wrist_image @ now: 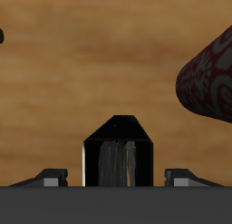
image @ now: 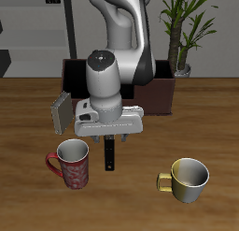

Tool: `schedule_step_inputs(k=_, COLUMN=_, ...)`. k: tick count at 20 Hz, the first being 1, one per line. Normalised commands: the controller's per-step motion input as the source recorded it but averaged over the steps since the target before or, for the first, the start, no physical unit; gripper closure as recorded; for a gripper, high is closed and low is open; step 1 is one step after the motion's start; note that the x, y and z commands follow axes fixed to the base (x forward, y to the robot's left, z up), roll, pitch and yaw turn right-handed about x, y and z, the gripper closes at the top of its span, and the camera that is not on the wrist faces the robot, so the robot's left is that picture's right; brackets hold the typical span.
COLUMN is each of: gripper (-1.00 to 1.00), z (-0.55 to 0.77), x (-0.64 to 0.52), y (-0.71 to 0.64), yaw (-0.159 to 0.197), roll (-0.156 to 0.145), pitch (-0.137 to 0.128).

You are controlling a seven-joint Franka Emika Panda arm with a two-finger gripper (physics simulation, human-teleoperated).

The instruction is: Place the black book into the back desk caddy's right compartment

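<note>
Now open fingers (image: 110, 141) straddle black book (image: 110, 157) on table (image: 131, 202).

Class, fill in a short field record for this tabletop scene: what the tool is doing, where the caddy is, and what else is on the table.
tool: open around the black book, which stands on the table
back desk caddy: behind the arm, at the table's back
book in caddy: not yet
red patterned mug: beside the black book
yellow mug: near the front edge
grey book: leaning, farther back
</note>
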Motion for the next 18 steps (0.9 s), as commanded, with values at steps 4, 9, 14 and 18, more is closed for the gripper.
schedule_step_inputs(k=4, gripper=1.0, z=-0.04, x=-0.02, y=-0.01, yaw=0.011, roll=0.003, pitch=0.005)
schedule_step_inputs(k=9, gripper=1.0, z=0.03, x=-0.06, y=-0.11, yaw=-0.005, roll=-0.018, pitch=0.001)
schedule_step_inputs(k=14, gripper=1.0, z=0.2, x=-0.1, y=0.01, yaw=-0.028, roll=-0.01, pitch=-0.012)
schedule_step_inputs(k=18, gripper=1.0, z=0.38, x=-0.13, y=-0.01, yaw=-0.073, roll=-0.03, pitch=-0.016)
